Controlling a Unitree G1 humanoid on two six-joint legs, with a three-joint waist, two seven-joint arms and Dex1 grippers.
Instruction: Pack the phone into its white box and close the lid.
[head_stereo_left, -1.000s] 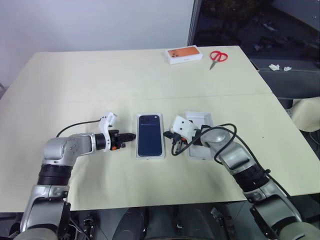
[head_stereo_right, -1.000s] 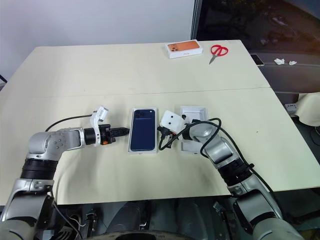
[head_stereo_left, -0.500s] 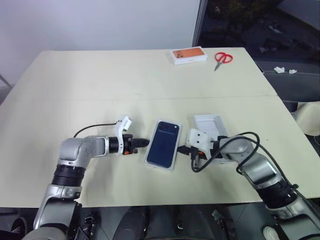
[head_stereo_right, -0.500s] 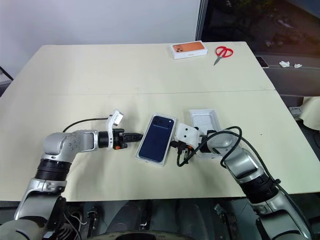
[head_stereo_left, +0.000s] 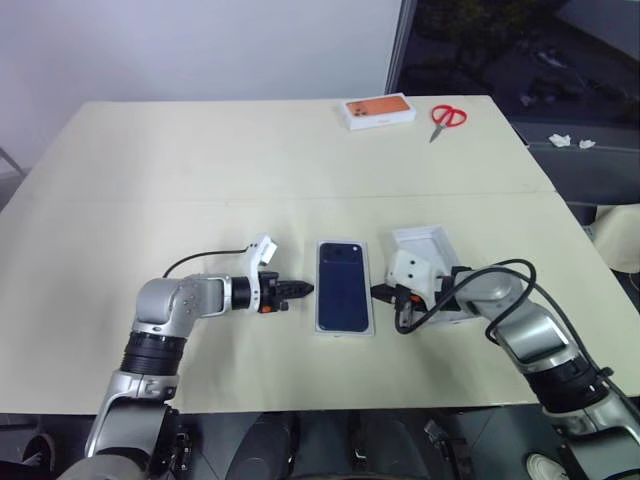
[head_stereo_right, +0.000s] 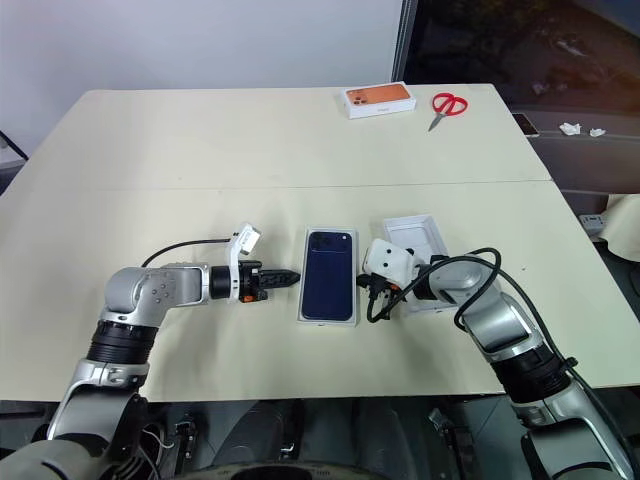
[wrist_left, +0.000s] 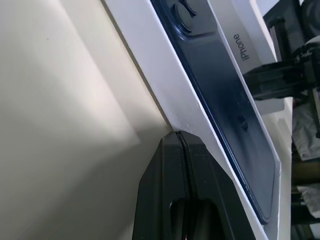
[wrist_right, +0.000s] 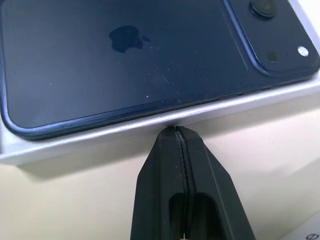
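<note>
The dark navy-blue smartphone lies back-up in the shallow white cardboard box near the front middle of the pale counter. The left gripper has its black jaws closed on nothing, tips touching the box's left wall. The right gripper, jaws likewise closed and empty, presses the opposite wall. Just right of it sits a white lid.

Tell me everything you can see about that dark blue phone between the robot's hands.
The dark navy-blue phone, a glossy flat slab with rounded corners, lies back up in the shallow white cardboard box on the cream table. Its camera cluster sits at the far corner, a faint logo mid-back. Both shut grippers' tips press the box walls, not the phone.
</note>
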